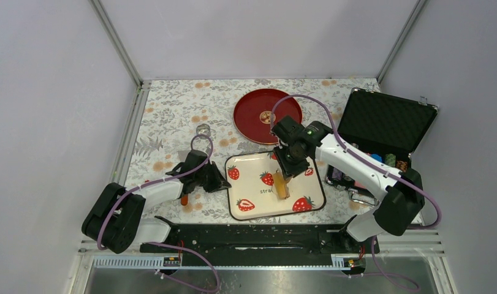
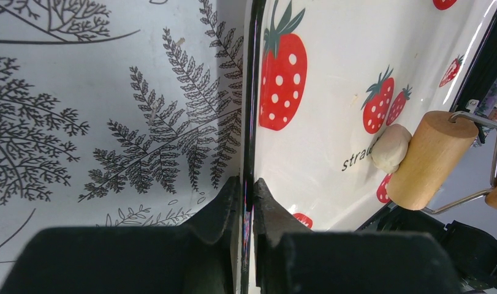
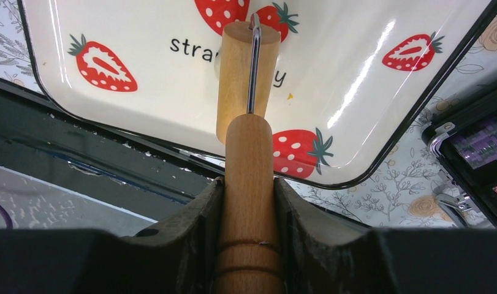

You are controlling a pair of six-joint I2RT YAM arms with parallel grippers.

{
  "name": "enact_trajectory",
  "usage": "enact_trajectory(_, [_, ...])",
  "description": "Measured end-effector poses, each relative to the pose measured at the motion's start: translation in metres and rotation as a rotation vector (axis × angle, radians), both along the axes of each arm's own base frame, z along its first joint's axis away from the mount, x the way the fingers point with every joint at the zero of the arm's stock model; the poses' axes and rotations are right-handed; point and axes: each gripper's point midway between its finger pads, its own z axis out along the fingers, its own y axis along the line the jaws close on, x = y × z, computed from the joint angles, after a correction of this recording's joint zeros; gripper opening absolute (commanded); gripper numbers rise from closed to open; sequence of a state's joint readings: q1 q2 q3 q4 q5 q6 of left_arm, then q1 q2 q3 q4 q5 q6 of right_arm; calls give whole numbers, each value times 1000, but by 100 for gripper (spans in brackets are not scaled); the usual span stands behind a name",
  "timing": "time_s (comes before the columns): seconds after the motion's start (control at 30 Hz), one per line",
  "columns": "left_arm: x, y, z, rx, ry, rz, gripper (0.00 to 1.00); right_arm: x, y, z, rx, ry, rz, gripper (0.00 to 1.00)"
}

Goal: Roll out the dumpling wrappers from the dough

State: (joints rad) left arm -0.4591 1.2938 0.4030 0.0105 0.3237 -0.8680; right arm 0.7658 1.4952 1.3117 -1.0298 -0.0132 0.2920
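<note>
The dough (image 2: 391,147) is a small off-white lump on the strawberry tray (image 1: 249,165), pressed against the barrel of the wooden roller (image 2: 431,160). My right gripper (image 3: 248,184) is shut on the roller's wooden handle, and the barrel (image 3: 246,73) rests on the tray (image 3: 160,92) over the printed word. In the top view the roller (image 1: 282,185) lies near the tray's middle under my right gripper (image 1: 284,168). My left gripper (image 2: 249,190) is shut on the tray's black left rim (image 1: 226,182). No dumpling wrappers are in view.
A red plate (image 1: 267,114) with a gold emblem lies behind the tray. An open black case (image 1: 380,122) with small items stands at the right. A small metal ring (image 1: 203,130) sits on the floral cloth at the left, and an orange object (image 1: 184,199) lies by my left arm.
</note>
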Motion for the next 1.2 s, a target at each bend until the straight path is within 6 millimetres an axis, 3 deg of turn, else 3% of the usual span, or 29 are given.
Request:
enact_trajectory(0.37, [0, 0, 0, -6, 0, -2, 0, 0, -17, -15, -76, -19, -1, 0])
enact_trajectory(0.63, [0, 0, 0, -8, 0, -1, 0, -1, -17, -15, -88, -31, 6, 0])
enact_trajectory(0.77, [0, 0, 0, -8, 0, -1, 0, 0, -14, -5, -77, -41, 3, 0])
enact_trajectory(0.97, [0, 0, 0, -8, 0, -1, 0, 11, 1, 28, -3, -111, 2, 0])
enact_trajectory(1.2, [0, 0, 0, -9, 0, 0, 0, 11, 2, 29, -7, -106, 6, 0])
